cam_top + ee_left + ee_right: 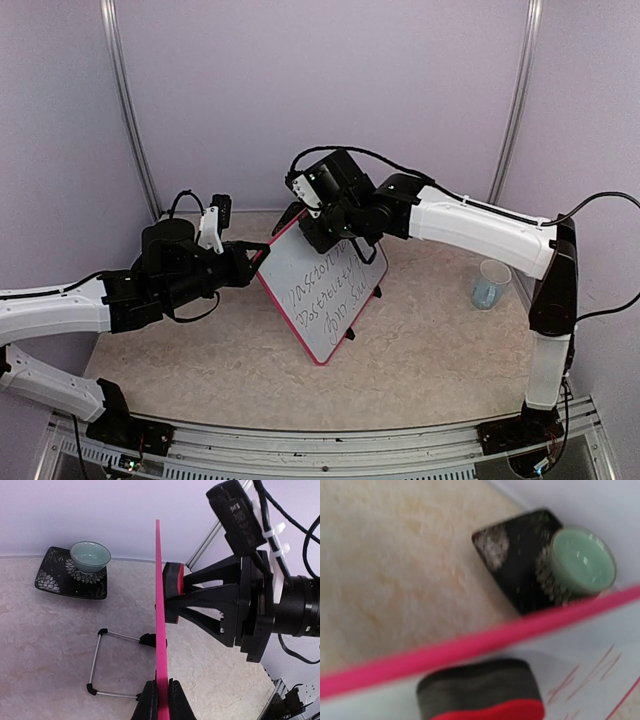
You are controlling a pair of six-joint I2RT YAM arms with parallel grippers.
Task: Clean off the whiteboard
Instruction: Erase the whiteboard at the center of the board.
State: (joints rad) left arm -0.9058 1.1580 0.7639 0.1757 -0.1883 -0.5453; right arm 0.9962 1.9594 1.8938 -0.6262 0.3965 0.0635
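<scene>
- Whiteboard (pixel 325 295) stands tilted at mid-table between the two arms. Its pink frame is edge-on in the left wrist view, and several lines of dark handwriting cover its face.
- Left gripper (pixel 258 253) is pinched tight on the whiteboard's left frame edge, one finger on each face.
- Right gripper (pixel 335 238) is at the whiteboard's upper end, jaws narrow and clamped on a red-and-black eraser (pixel 172 592).
- The eraser's dark pad lies flat against the written face, just inside the top frame rail.
- Wire stand (pixel 112 665) with black feet is fixed to the whiteboard's back side.
- Pale green bowl (pixel 90 556) sits on a black patterned plate (pixel 60 577) beyond the whiteboard's back side, near the wall.
- Clear cup (pixel 490 283) stands to the right of the whiteboard, well apart.
</scene>
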